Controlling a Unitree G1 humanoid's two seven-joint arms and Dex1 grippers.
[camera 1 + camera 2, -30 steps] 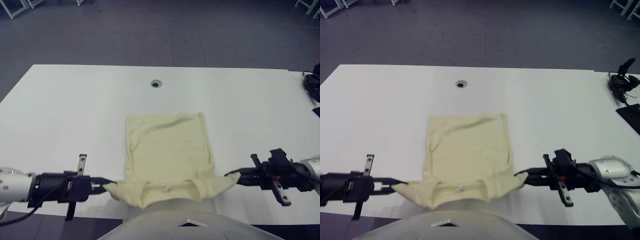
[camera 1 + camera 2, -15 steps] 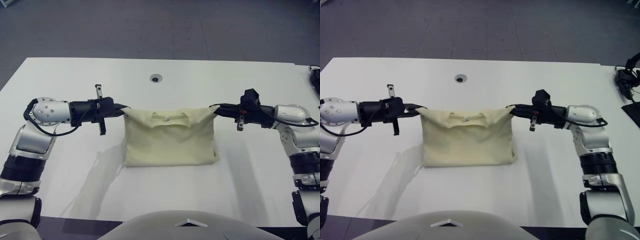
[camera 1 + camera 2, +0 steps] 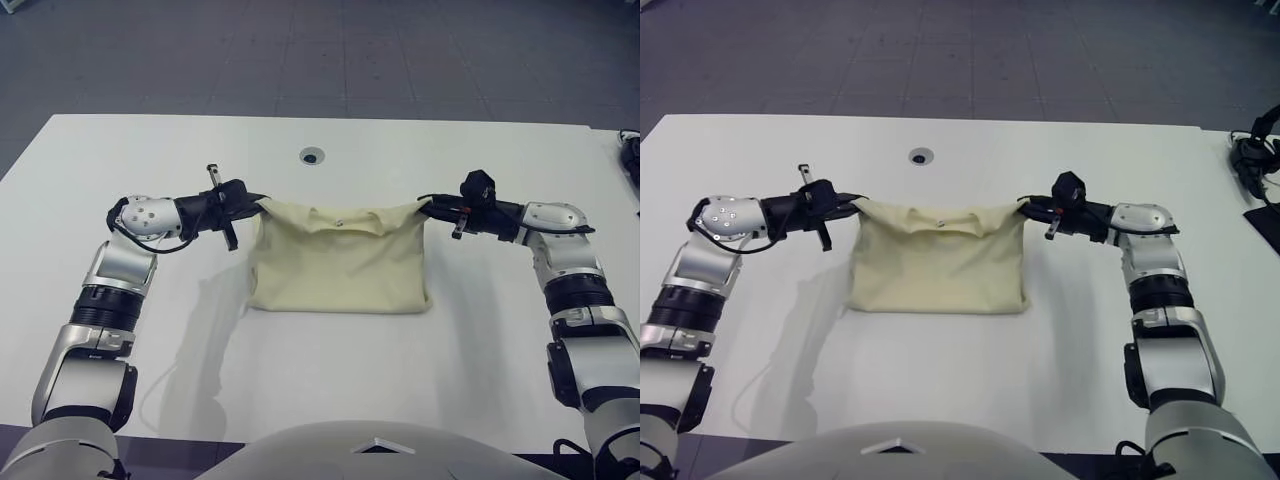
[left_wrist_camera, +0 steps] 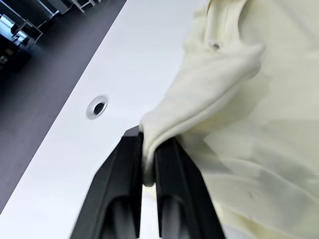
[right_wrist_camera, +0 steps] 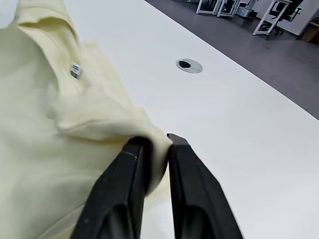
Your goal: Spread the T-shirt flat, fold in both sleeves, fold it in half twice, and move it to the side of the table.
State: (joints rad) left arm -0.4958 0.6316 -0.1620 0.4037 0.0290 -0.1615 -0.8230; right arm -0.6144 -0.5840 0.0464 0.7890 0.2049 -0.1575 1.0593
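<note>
Both far corners of the T-shirt (image 3: 340,262) were pinched tight, by the left gripper (image 3: 259,203) left of the cable port (image 3: 313,155) and the right gripper (image 3: 429,203) right of it; the cloth lay on the table (image 3: 130,150), robot-side of the port

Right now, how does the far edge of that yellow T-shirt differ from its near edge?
The far edge is pinched at its corners by the left fingers and the right fingers; the near edge is touched by neither. The far edge sags and wrinkles, showing the collar label; the near edge lies straight on the table. Both belong to one pale yellow T-shirt.
</note>
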